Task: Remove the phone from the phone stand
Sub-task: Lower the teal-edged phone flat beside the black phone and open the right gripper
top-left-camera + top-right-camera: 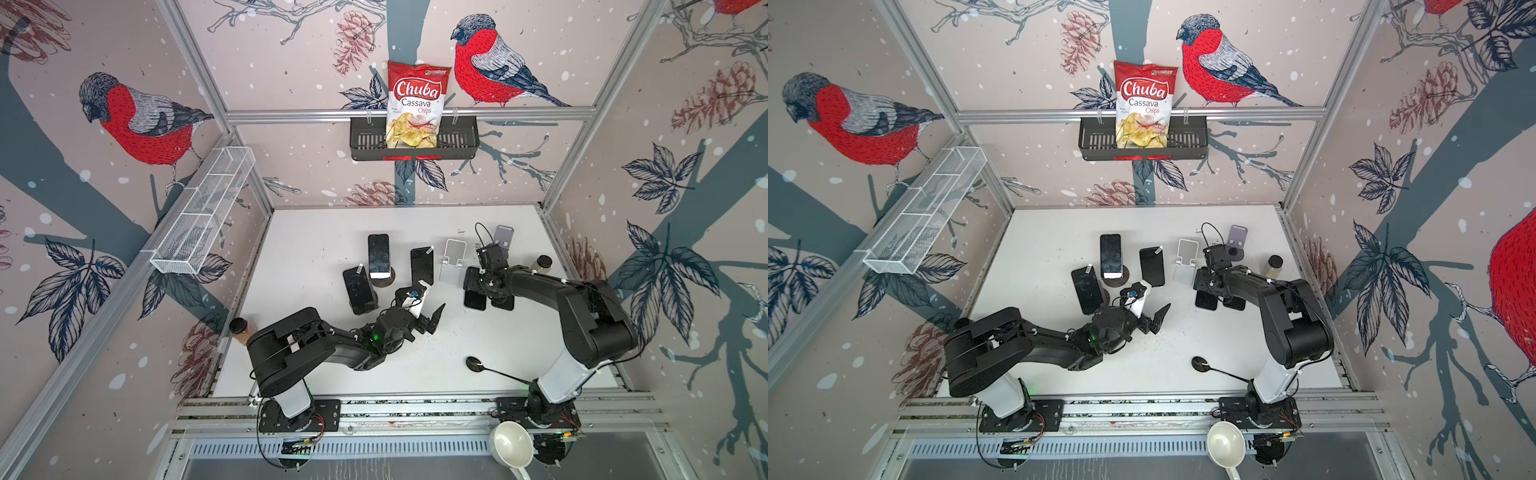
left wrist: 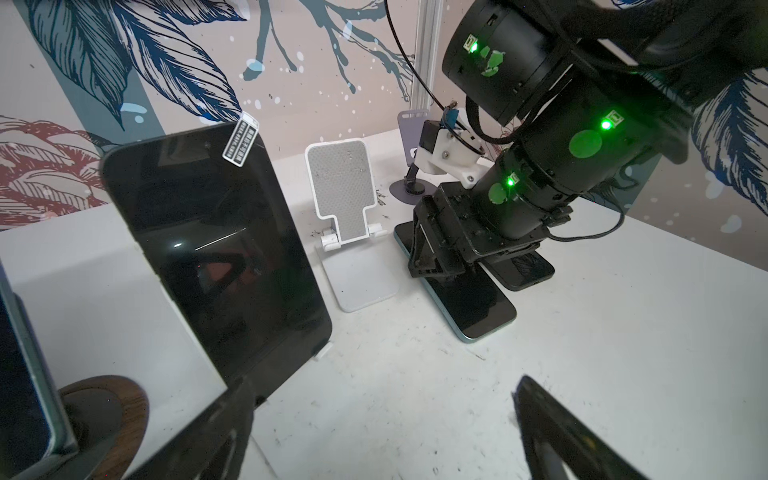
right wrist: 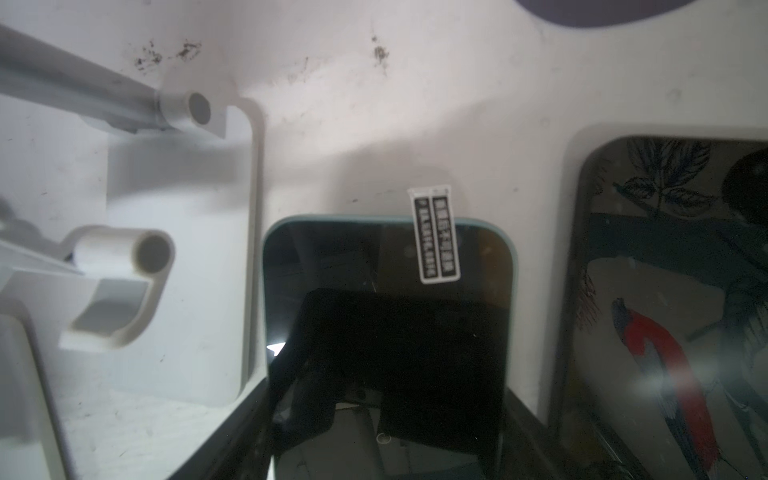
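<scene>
Both top views hang high over the 6 o'clock edge, looking steeply down on the whole surface [image 1: 311,257], back wall at 12 o'clock. The left wrist camera sits low, facing about 2 o'clock toward the white stand [image 2: 340,187] and teal-edged phone [image 2: 469,307]. The right wrist camera looks down, very close, on that same phone and the stand's base.

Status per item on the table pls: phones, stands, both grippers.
Left gripper: open, empty.
Teal-edged black phone: flat on white table.
Right gripper: lowered astride teal-edged phone, grip unclear.
Plain black phone beside it: flat on table.
White folding stand: empty.
Lilac round-base stand: empty.
Middle black phone: propped on round wooden-base stand.
Leftmost black phone: propped upright.
Black phone beside white stand: propped upright.
</scene>
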Available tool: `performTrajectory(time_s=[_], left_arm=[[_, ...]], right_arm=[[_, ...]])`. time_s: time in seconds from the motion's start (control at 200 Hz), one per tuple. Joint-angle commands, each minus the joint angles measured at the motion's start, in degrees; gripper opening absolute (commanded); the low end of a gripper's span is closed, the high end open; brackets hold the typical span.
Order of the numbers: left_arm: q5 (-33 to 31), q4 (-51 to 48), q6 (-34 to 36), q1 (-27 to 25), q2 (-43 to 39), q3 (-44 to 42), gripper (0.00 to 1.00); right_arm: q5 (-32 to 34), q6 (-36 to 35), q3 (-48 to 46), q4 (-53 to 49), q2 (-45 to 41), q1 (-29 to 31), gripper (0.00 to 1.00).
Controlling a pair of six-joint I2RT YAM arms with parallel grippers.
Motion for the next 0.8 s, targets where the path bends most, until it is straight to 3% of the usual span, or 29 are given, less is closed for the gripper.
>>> performTrajectory(time_s=[0.0,0.796], left_arm=[[-0.78,0.31,0.63,-0.04,-0.68,-0.19,0.96],[0.09,5.40,-0.39,-0.10,-0.04,-2.82,0.96]], right_arm=[[2.39,0.92,1.14,-4.26,1.14,0.04,0.71],[6.81,1.45,3.94,-8.95,6.33,1.86,0.78]])
